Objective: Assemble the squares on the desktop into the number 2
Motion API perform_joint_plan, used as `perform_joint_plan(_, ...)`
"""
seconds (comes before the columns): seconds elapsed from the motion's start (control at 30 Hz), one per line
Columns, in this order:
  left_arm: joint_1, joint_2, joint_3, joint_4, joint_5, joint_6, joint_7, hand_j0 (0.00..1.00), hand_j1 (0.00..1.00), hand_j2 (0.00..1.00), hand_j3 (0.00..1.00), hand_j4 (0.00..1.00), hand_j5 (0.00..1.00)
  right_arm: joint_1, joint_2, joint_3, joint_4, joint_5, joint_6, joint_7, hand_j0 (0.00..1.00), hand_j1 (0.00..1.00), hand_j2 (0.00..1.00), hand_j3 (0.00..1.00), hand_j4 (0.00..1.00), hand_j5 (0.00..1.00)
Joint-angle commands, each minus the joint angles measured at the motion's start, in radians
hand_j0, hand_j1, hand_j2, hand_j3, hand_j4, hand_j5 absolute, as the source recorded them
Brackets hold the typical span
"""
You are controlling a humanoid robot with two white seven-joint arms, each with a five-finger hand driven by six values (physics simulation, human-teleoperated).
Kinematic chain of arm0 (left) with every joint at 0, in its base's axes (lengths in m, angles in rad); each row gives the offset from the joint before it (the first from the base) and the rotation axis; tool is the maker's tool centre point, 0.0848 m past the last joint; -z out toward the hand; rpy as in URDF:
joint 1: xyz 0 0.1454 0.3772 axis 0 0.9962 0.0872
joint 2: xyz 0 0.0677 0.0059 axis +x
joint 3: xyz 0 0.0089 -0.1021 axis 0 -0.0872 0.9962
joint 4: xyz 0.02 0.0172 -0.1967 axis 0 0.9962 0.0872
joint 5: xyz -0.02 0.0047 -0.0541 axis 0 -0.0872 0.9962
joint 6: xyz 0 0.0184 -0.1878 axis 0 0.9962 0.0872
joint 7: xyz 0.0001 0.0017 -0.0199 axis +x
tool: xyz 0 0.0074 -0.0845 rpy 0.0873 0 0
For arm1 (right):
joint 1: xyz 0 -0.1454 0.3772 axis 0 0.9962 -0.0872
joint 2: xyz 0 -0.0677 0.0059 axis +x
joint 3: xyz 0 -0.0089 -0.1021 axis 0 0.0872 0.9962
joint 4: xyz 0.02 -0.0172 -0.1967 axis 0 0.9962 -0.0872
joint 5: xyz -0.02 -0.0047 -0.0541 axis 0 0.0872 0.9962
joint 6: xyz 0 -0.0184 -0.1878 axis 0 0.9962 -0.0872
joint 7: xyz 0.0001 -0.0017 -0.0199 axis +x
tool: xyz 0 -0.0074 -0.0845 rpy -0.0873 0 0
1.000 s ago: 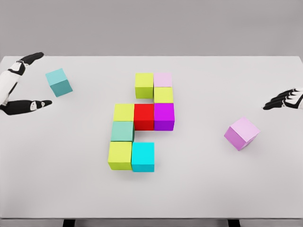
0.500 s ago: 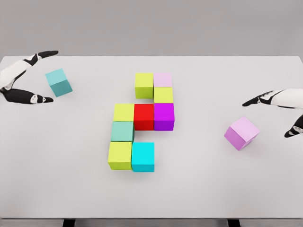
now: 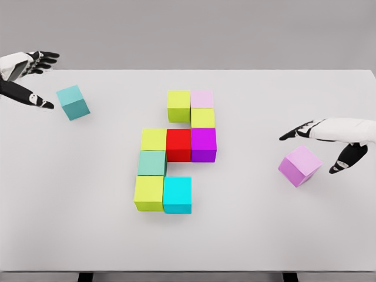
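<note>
Two cubes loose: teal cube (image 3: 73, 102), lilac cube (image 3: 300, 165).

On the plain light-grey counter (image 3: 247, 235) sit solid-coloured cubes: a teal cube (image 3: 73, 102), a lilac cube (image 3: 300, 165), a red cube (image 3: 178, 145), a magenta cube (image 3: 204, 144), a cyan cube (image 3: 177, 194), a pale-pink cube (image 3: 202, 98) and a sea-green cube (image 3: 152, 163); four more are yellow-green. Both hands are white with black fingers.
</note>
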Motion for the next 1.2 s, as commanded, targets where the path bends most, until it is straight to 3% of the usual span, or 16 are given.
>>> perform_joint_plan(0.0, 0.000, -0.018, -0.023, -0.054, -0.044, 0.167, -0.001, 1.00, 1.00, 1.00, 1.00, 1.00, 1.00, 0.000, 0.008, 0.009, 0.013, 0.013, 0.001, 0.000, 1.00, 1.00, 1.00, 1.00, 1.00, 1.00)
perform_joint_plan(0.13, -0.054, -0.101, -0.080, -0.086, -0.226, 0.180, -0.001, 1.00, 1.00, 1.00, 1.00, 1.00, 1.00, 0.000, 0.041, 0.026, 0.030, 0.030, 0.003, 0.000, 1.00, 1.00, 1.00, 1.00, 1.00, 1.00)
perform_joint_plan(0.47, -0.075, -0.149, -0.180, -0.112, -0.418, 0.180, -0.001, 1.00, 1.00, 1.00, 1.00, 1.00, 1.00, 0.001, 0.092, 0.062, 0.098, 0.059, 0.000, 0.000, 1.00, 1.00, 1.00, 1.00, 1.00, 1.00)
perform_joint_plan(0.67, -0.097, -0.158, -0.250, -0.097, -0.415, 0.180, -0.001, 1.00, 1.00, 1.00, 1.00, 1.00, 1.00, 0.001, 0.100, 0.069, 0.108, 0.071, 0.001, 0.000, 1.00, 1.00, 1.00, 1.00, 1.00, 1.00)
perform_joint_plan(1.03, -0.126, -0.158, -0.262, 0.019, -0.421, 0.180, -0.001, 1.00, 1.00, 1.00, 1.00, 1.00, 1.00, 0.001, 0.127, 0.091, 0.124, 0.107, 0.001, 0.000, 0.95, 0.95, 0.95, 0.95, 0.95, 0.95)
perform_joint_plan(1.17, -0.137, -0.158, -0.262, 0.031, -0.421, 0.180, -0.001, 1.00, 1.00, 1.00, 1.00, 1.00, 1.00, 0.000, 0.126, 0.091, 0.121, 0.107, 0.000, 0.000, 0.75, 0.75, 0.75, 0.75, 0.75, 0.75)
